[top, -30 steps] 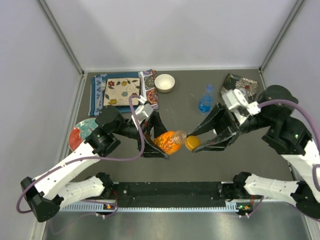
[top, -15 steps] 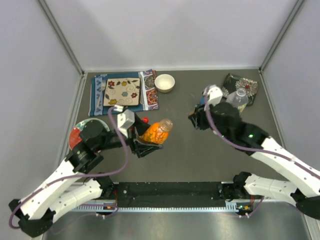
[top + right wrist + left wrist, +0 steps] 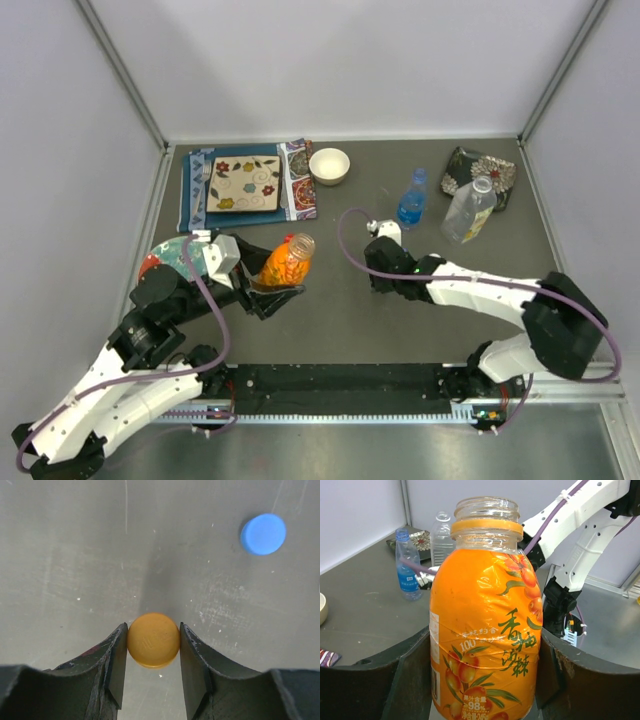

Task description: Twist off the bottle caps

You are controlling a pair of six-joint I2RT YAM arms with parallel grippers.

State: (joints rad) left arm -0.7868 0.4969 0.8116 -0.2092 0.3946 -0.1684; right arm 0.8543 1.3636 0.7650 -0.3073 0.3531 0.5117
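Left of centre in the overhead view, the left gripper (image 3: 272, 288) clamps the short orange plastic bottle (image 3: 285, 262) — neck uncapped. The right gripper (image 3: 152, 647) pinches the small round orange plastic cap (image 3: 153, 639), bottom centre of its wrist view.

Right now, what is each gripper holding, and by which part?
Left gripper: the orange bottle, around its body. Right gripper: the orange cap, by its rim.

Left gripper (image 3: 485, 640) clamps orange bottle (image 3: 482, 590), right gripper (image 3: 152, 629) pinches orange cap (image 3: 153, 641)
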